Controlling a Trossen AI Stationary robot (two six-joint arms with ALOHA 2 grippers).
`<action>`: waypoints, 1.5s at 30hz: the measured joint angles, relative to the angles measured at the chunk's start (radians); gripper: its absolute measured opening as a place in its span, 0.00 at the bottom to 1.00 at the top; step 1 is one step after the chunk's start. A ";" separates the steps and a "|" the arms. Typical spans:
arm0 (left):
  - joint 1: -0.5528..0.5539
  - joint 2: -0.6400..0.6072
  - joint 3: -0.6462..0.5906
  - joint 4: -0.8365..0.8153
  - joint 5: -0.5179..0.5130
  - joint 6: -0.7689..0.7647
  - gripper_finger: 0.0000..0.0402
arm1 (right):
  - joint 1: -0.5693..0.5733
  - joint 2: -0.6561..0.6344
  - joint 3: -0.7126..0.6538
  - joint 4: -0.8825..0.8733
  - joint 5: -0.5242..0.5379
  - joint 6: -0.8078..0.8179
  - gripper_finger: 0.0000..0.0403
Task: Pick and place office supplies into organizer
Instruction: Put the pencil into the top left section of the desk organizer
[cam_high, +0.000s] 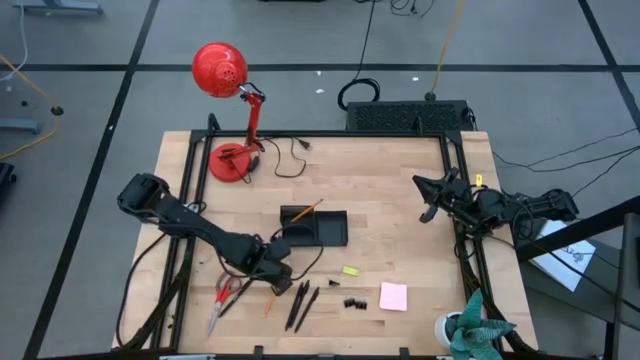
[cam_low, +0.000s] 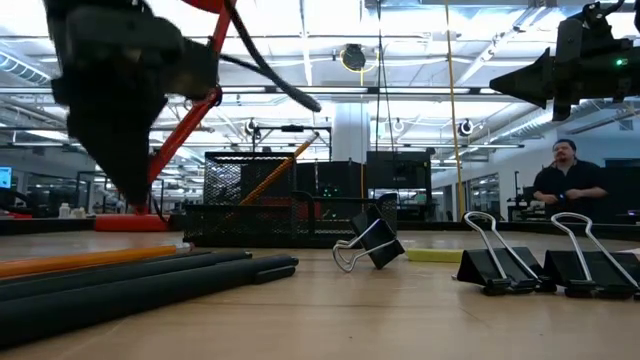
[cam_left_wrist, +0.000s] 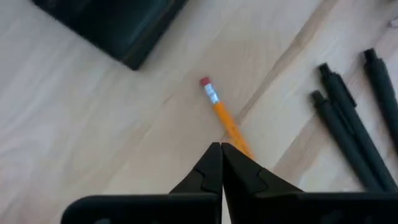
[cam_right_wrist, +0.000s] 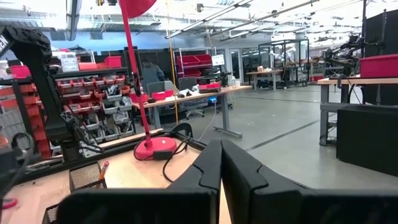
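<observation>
A wooden table (cam_high: 400, 200) seen from above, with two dark robot arms, one at each side. Near the middle sits the organizer (cam_high: 315, 228), a small black tray. One orange pencil (cam_high: 303, 211) already leans out of it, its eraser end pointing up and away; nothing else shows inside, so the task looks barely begun.

Most supplies lie loose along the near edge. From the left: red scissors (cam_high: 222, 300), a second pencil (cam_high: 270, 299), three black pens (cam_high: 302, 303), a few black clips (cam_high: 354, 302) and a pink pad (cam_high: 393, 296). A small yellow piece (cam_high: 350, 270) lies between the tray and the clips.

The left gripper (cam_high: 276, 273) hangs low just beside the loose pencil, its fingers pressed together and holding nothing. The right gripper (cam_high: 430, 198) waits at the table's right side, raised, fingers also pressed together and empty.

The left wrist view shows what the overhead cannot: the closed fingertips (cam_left_wrist: 221, 163) sit right over the pencil's shaft (cam_left_wrist: 225, 118), eraser end pointing toward the tray corner (cam_left_wrist: 124, 31), pens (cam_left_wrist: 348, 124) alongside. The low view shows the clips (cam_low: 540, 260) as binder clips with wire handles (and a person standing in the room behind). The right wrist view takes in a red lamp base (cam_right_wrist: 155, 147) and the tray's mesh wall (cam_right_wrist: 84, 177).
</observation>
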 joint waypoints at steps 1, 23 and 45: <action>-0.003 0.000 0.022 0.007 0.003 0.010 0.02 | 0.000 0.000 0.000 0.000 0.000 0.000 0.01; 0.057 0.088 0.071 0.049 0.154 -0.036 0.47 | 0.000 0.000 0.000 0.008 0.000 0.000 0.01; 0.112 0.206 0.075 0.026 0.196 -0.146 0.37 | 0.000 0.000 0.000 0.008 0.000 0.000 0.01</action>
